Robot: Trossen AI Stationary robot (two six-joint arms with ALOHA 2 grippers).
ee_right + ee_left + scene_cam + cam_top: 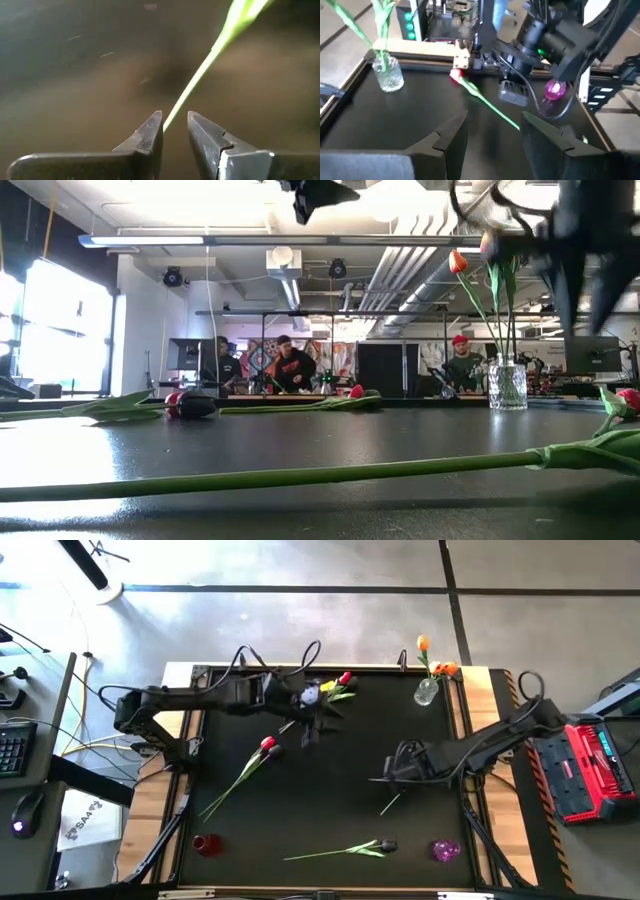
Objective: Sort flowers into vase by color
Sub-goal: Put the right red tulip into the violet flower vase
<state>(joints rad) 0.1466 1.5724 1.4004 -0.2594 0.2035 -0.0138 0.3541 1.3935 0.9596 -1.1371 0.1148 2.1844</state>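
Above the red-headed artificial tulip with the long thin green stem (390,803), mid-right of the black table (300,820), my right gripper (397,777) is still open, not yet holding it. Its long axis runs diagonally, with the head toward the right edge. My left gripper (310,726) hangs wide and empty up-centre.

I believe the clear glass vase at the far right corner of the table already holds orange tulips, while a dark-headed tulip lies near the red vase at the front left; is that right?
Not quite: the dark-headed tulip lies near the purple vase at the front right, as the high view shows. The rest stands: the clear glass vase at the far right corner holds orange tulips.
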